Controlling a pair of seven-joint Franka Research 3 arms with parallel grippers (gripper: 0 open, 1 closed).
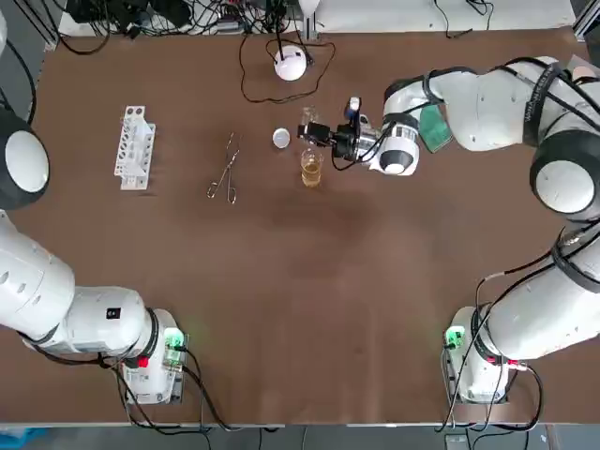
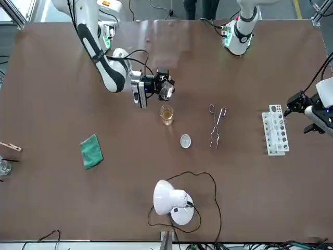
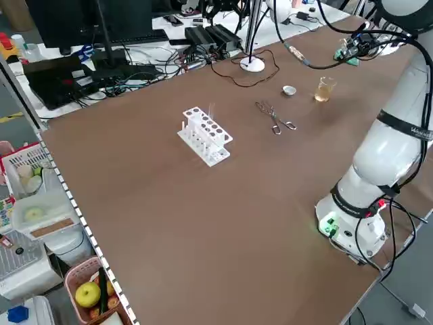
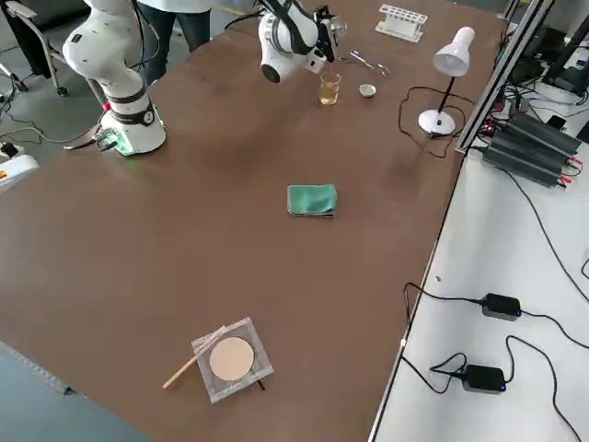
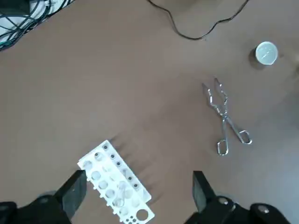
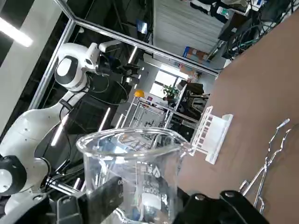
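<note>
My right gripper [image 1: 317, 134] is shut on an empty clear glass beaker [image 6: 135, 168], held tipped on its side above the table's far middle. Just beneath and beside it stands a small beaker of amber liquid [image 1: 311, 169], also in the front view [image 2: 166, 114]. A small white cap [image 1: 281, 138] lies close by. My left gripper [image 2: 294, 104] hovers open near the white test tube rack [image 2: 276, 130], with the rack [image 5: 117, 184] below its fingers and nothing held.
Metal tongs [image 1: 225, 174] lie between the rack [image 1: 134, 147] and the beakers. A white desk lamp [image 1: 292, 64] with its cable stands at the far edge. A green cloth [image 2: 91, 151] lies by the right arm. A mesh pad with a round disc [image 4: 230, 359] sits far right.
</note>
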